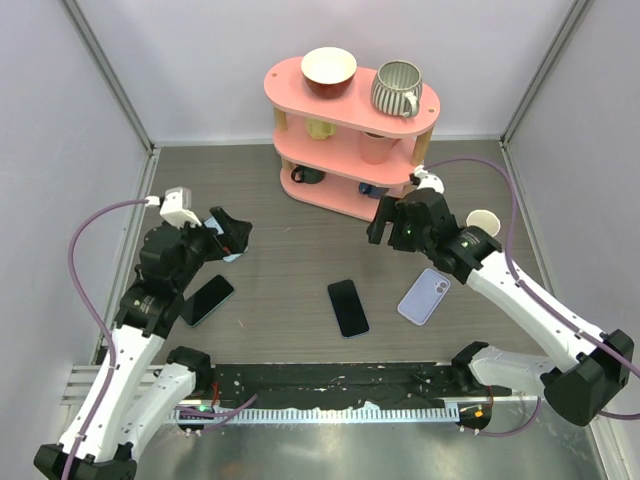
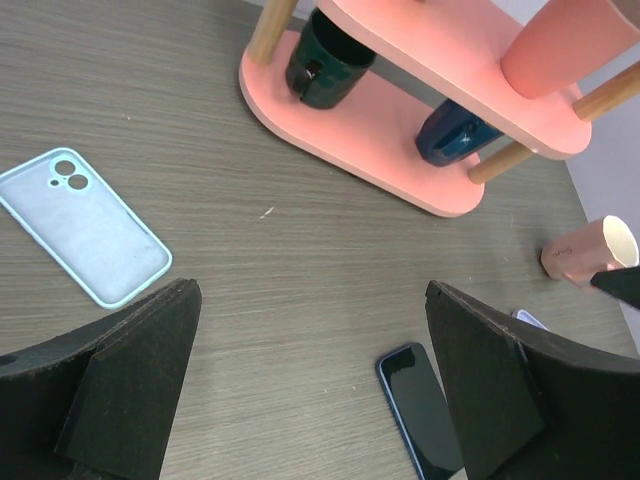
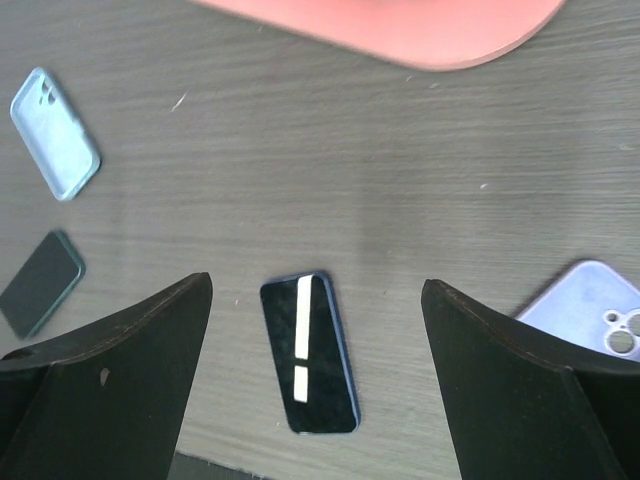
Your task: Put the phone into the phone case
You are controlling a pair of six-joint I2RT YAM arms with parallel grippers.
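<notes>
The phone point(image 3: 308, 353) lies flat and screen-up on the worktop point(image 1: 300, 240), directly under the right end effector point(image 3: 316, 282) and centred in the gap between its two fingers, which are spread wide and hold nothing. The lavender case point(image 3: 585, 315) lies camera-holes up just beyond that end effector's right-hand finger, near the phone but apart from it. The left end effector point(image 2: 311, 287) is likewise released and empty. A pale blue case point(image 2: 85, 225) sits off its left finger, and the pink shelf point(image 1: 340, 190) stands ahead of it. A dark slab point(image 3: 40, 283) with a greenish rim lies farther out past the right end effector's left finger; we cannot tell whether it is a phone or a case. We judge the phone to be rigid, fairly dense, thin and glass-slick, lying flush with nothing to hook beneath. So we would pinch it across its narrow width, pads on the two long edges near mid-length, keeping pressure off the screen. The case looks light and pliable. It will likely skate or buckle when the phone is pressed in, so the other end effector should pin it down.
</notes>
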